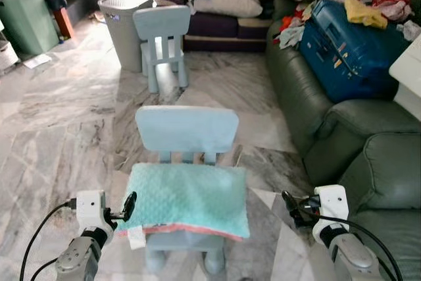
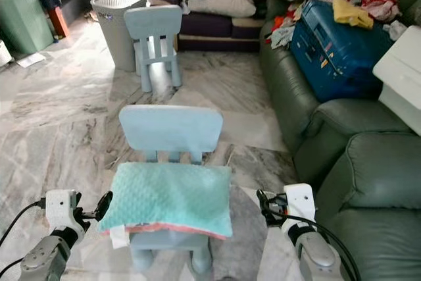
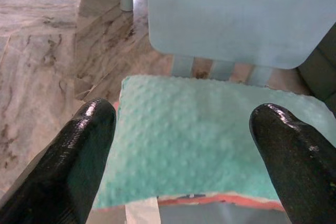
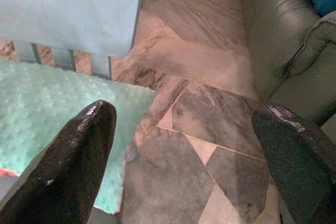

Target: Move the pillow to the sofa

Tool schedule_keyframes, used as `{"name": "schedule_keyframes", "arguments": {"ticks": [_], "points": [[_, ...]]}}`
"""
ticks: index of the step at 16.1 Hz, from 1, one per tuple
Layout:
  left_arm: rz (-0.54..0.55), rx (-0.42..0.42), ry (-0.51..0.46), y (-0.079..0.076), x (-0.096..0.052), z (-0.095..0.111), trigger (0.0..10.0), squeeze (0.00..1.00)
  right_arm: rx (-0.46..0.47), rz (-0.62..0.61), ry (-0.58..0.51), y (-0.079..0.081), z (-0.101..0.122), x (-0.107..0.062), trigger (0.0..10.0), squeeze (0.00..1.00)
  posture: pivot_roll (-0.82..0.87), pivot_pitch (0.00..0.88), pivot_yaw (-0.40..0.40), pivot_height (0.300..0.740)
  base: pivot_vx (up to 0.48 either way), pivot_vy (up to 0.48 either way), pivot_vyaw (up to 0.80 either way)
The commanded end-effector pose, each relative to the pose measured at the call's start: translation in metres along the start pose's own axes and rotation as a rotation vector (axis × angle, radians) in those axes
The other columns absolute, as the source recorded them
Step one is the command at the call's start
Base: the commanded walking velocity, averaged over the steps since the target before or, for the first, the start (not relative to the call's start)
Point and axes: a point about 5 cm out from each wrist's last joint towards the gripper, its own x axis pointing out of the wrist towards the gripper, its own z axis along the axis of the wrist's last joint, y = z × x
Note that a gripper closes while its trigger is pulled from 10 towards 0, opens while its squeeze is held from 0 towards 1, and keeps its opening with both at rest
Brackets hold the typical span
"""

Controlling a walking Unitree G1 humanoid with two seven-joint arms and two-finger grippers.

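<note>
Pillow (image 1: 187, 199), mint green and dotted, lies flat on the small blue chair (image 1: 187, 129), covering its seat. Left gripper (image 1: 129, 206) hovers at the pillow's left edge, fingers spread wide. Right gripper (image 1: 289, 206) hangs right of the pillow, spread wide too, holding nothing. Green sofa (image 1: 342, 136) stands right of the chair.

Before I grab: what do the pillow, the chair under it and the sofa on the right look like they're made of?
Pillow: soft mint fabric, dotted raised texture, probably plush; coral edge trim. Chair: pale blue, smooth matte moulded surface, likely plastic. Sofa: grey-green, slight sheen, puffy creased cushions, looks like leather or faux leather.
</note>
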Motion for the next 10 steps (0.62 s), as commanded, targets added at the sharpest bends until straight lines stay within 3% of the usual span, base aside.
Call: {"name": "schedule_keyframes", "arguments": {"ticks": [1,7,10], "points": [[0.006,0.015,0.006,0.0024,-0.0005,0.0000,10.0,0.00,-0.007,0.006,-0.013,0.0004,0.0048,0.0018,10.0,0.00,-0.13,0.000,-0.041,0.630,0.000,0.000,0.00],[-0.005,0.025,0.007,-0.0038,-0.0009,-0.0021,10.0,0.00,-0.014,-0.002,-0.014,-0.0015,0.0048,0.0013,10.0,0.00,-0.14,0.000,-0.040,0.560,0.000,0.000,0.00],[0.041,0.066,0.004,0.0016,-0.0022,-0.0010,10.0,0.00,-0.017,-0.001,-0.009,-0.0004,0.0028,0.0008,10.0,0.00,-0.14,0.000,-0.040,0.530,0.000,0.000,0.00]]}}
